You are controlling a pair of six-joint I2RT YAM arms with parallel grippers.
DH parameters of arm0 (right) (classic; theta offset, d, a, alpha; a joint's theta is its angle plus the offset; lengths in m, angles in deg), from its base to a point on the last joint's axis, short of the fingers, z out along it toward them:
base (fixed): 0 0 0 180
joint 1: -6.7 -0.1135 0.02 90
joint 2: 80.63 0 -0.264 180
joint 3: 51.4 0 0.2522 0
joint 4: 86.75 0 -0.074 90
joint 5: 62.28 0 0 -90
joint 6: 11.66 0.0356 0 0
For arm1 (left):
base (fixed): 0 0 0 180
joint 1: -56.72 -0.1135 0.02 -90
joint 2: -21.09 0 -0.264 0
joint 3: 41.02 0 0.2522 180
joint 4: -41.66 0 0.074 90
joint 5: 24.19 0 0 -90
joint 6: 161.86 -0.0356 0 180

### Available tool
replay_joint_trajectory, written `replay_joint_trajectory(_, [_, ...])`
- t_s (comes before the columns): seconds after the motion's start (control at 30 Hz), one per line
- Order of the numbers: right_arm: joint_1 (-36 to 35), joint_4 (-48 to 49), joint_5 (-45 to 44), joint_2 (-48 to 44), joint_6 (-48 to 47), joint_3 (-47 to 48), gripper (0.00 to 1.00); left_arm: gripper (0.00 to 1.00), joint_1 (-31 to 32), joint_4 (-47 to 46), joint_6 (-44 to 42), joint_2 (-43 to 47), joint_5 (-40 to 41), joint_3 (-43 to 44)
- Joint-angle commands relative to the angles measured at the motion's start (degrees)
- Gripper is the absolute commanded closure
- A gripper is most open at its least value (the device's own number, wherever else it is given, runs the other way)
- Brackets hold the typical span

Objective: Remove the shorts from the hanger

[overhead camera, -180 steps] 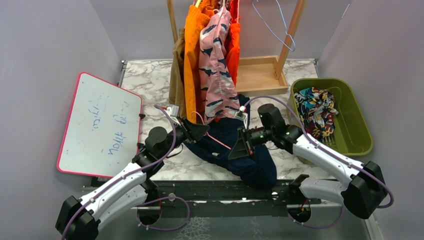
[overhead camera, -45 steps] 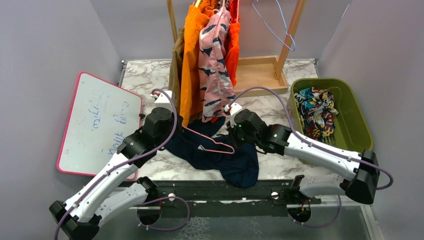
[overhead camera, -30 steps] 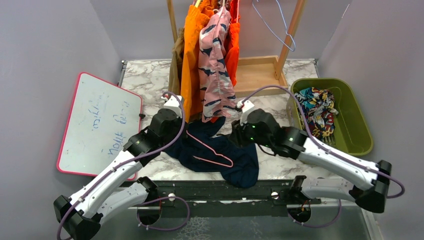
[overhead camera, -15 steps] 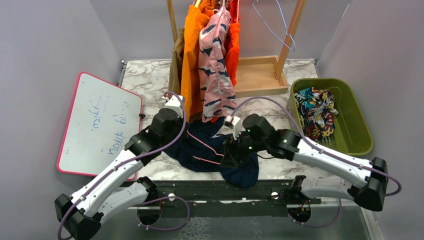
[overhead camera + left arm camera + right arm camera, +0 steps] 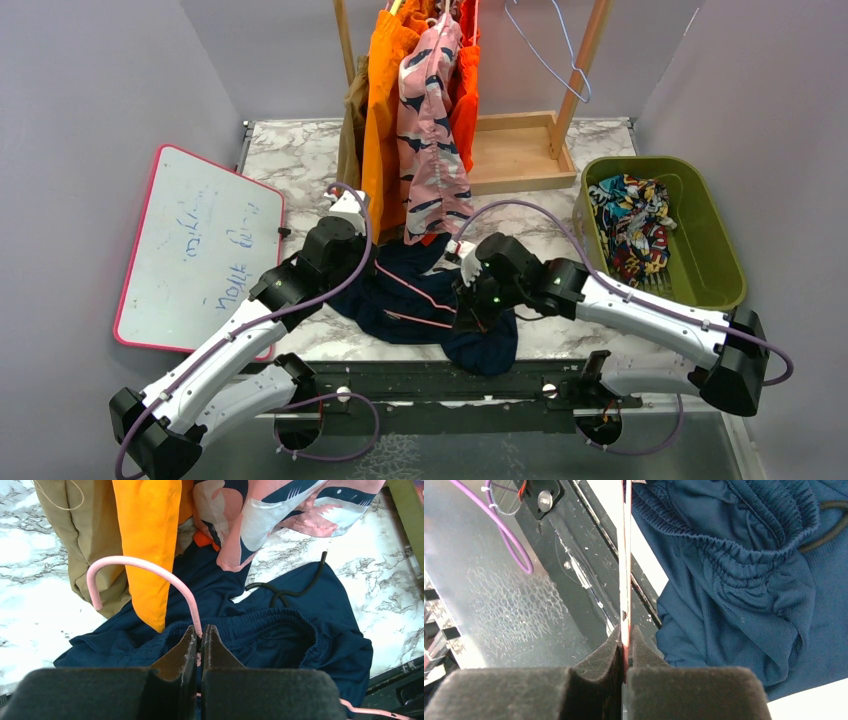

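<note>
Top external: green bin [image 5: 705,255] holds comic-print shorts [image 5: 630,220] — left gripper [image 5: 201,630] and right gripper [image 5: 625,630] each pinch the pink hanger [image 5: 145,566].

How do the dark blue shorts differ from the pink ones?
The navy shorts lie crumpled on the table; the pink shorts hang from the rack. Navy is plain; pink is blotched. The left hand and right hand pinch the navy pair's hanger; neither holds the pink pair. Both are cloth.

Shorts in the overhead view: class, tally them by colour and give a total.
Tan-brown shorts: 1
Bright orange shorts: 1
Pink blotched shorts: 1
Red-orange shorts: 1
Navy shorts: 1
Multicolour print shorts: 1
Total: 6
</note>
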Motion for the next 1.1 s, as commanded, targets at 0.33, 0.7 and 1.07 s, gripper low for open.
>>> replay_joint_trajectory(0.33, [-0.27,-4.37,-11.96,-12.90,3.49,-2.41,0.99,0.16,-0.21,-1.96,1.13,7.66,-0.91,-1.01])
replay_joint_trajectory(0.7, [-0.27,-14.93,-11.14,-26.94,11.22,-2.58,0.99,0.06,-0.22,-1.79,3.08,13.99,6.48,-5.98])
replay_joint_trajectory(1.07, [-0.20,-33.33,-14.46,-37.06,20.37,5.20,0.99,0.06,-0.22,-1.34,5.51,12.04,8.73,-7.25])
